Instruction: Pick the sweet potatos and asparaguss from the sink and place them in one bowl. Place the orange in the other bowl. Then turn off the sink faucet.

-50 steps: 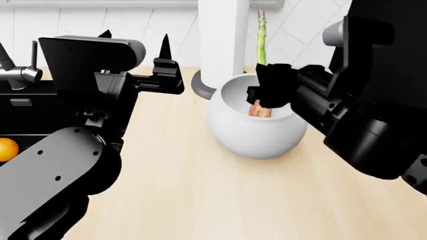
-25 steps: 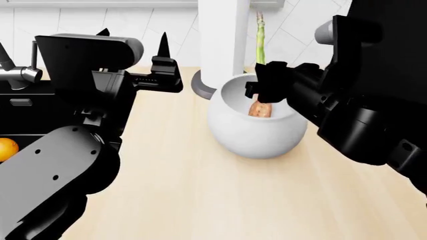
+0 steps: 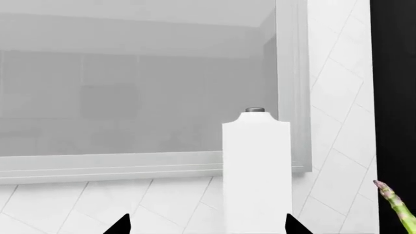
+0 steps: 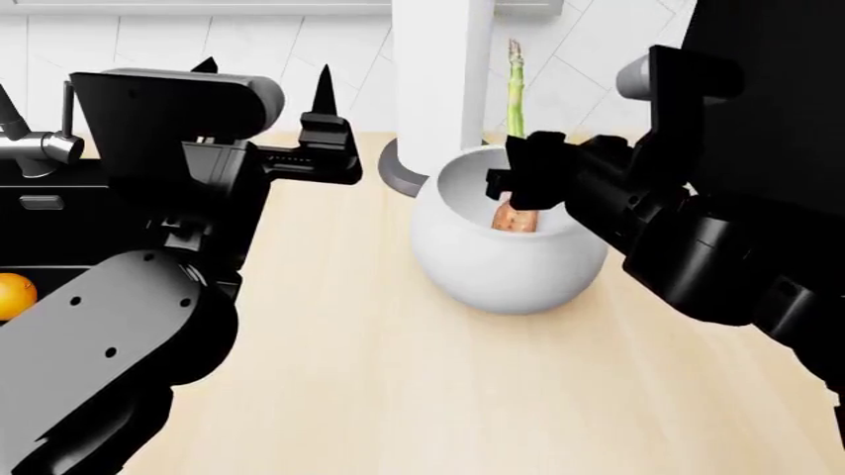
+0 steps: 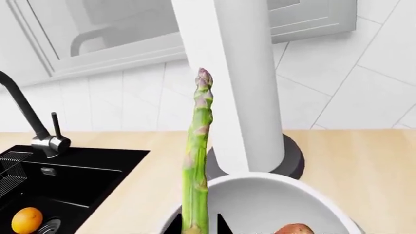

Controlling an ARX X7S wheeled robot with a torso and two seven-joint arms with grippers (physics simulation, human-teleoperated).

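The right gripper is closed on the asparagus, whose long axis stands upright directly over the white bowl holding a sweet potato. The left gripper, fingers parted and empty, is nearer the orange in the sink.

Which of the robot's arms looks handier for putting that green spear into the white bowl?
Right. Its gripper holds the thin green asparagus spear upright over the round glossy white bowl, beside the pinkish sweet potato inside. The left gripper is open, off toward the black sink.
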